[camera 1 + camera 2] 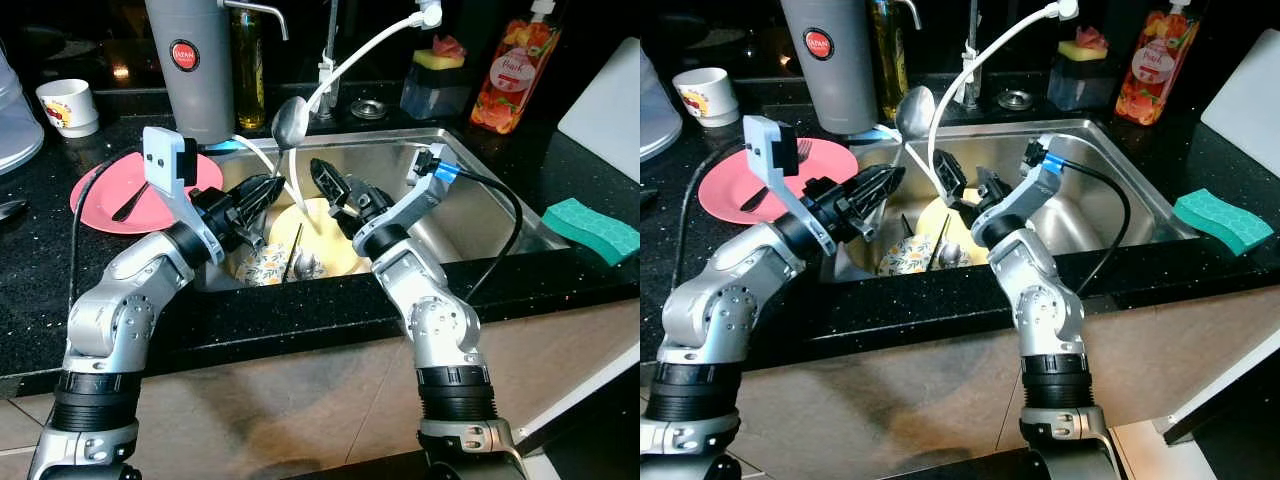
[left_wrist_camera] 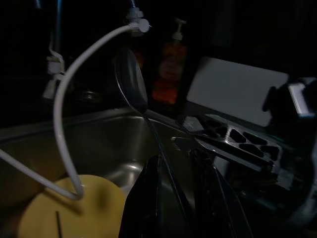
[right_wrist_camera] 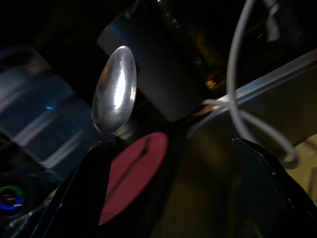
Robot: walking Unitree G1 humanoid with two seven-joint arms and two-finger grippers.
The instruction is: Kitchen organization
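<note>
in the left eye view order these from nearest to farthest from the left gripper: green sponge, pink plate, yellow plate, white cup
From the left gripper:
1. Yellow plate, in the sink just below it.
2. Pink plate, on the counter left of the sink.
3. White cup, back left.
4. Green sponge, far right counter.

Spoon [image 1: 289, 122]: handle end sticking out below the left gripper [image 1: 262, 192]. Yellow plate [image 1: 322, 240] in sink: partly covered by both grippers. White board [image 1: 608, 100] at counter's right edge: cut off. Bottle label [image 1: 511, 66]: unreadable.
</note>
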